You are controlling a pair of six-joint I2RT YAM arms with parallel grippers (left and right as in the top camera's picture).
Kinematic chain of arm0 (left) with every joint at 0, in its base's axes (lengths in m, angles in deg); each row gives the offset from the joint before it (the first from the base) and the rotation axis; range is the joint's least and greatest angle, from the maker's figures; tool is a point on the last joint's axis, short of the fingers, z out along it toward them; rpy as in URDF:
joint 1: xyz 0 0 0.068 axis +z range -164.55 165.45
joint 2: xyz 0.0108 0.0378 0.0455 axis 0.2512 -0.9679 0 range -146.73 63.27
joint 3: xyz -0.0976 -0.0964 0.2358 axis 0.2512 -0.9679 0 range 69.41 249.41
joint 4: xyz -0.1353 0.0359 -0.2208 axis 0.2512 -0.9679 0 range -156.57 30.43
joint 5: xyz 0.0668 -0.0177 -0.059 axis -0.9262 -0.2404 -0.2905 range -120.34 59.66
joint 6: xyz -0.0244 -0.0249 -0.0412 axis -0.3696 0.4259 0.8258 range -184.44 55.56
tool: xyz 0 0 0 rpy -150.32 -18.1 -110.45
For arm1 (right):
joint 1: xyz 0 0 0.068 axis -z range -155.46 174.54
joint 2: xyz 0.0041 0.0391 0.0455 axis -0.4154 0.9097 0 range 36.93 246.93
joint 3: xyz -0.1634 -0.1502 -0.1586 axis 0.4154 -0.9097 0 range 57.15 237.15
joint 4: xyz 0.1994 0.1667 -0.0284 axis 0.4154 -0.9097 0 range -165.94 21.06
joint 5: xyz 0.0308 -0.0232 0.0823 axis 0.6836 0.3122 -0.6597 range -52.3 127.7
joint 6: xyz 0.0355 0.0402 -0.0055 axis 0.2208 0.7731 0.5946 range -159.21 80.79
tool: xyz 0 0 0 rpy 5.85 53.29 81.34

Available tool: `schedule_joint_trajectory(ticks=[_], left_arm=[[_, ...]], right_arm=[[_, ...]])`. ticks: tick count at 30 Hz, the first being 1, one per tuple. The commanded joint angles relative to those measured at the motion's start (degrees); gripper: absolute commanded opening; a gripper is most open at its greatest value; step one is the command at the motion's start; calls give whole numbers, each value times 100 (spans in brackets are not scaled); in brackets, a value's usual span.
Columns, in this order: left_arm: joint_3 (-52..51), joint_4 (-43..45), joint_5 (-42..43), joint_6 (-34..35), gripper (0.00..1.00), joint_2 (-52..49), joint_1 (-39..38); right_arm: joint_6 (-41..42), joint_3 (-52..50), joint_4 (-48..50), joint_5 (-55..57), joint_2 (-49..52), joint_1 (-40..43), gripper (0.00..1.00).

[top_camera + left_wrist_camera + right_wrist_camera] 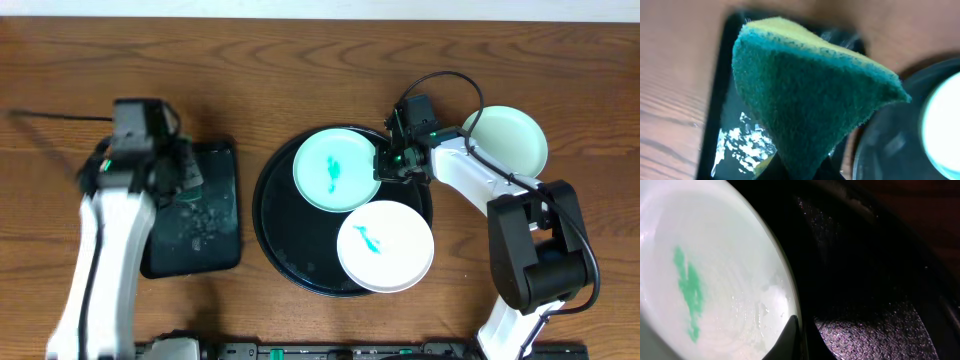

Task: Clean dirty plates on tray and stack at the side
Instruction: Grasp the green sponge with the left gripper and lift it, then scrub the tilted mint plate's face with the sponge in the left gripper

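Brown wood table (300, 60): left gripper (168, 172) clamps a green sponge (805, 95) above the wet rectangular tray (215, 250). The round black tray (275, 235) holds a smeared mint plate (335, 170) and white plate (385, 245); right gripper (392, 160) sits at the mint rim, its opening unclear; a clean plate (505, 140) lies on the wood rightmost

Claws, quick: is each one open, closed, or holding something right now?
Left claw: closed, holding the green sponge.
Right claw: closed on the rim of the smeared mint-green plate.
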Motion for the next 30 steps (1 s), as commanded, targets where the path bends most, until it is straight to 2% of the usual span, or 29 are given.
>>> schedule_joint_trajectory(ticks=[1, 4, 8, 17, 23, 30], left_arm=[[22, -35, 210, 177, 7, -879, 20], [22, -52, 450, 264, 7, -1620, 20], [22, -81, 765, 260, 9, -1947, 20], [22, -160, 763, 256, 7, -968, -76], [140, -70, 984, 129, 7, -61, -732], [791, 52, 1016, 306, 7, -361, -2000]], right_arm=[[-55, -9, -74, -199, 90, -4, 1], [-55, -9, -107, -199, 90, -4, 1], [-57, -9, -151, -197, 90, -4, 1], [-94, -9, -151, -199, 90, -4, 1], [-162, -9, -136, -197, 90, -4, 1], [-160, -9, -107, -197, 90, -4, 1]])
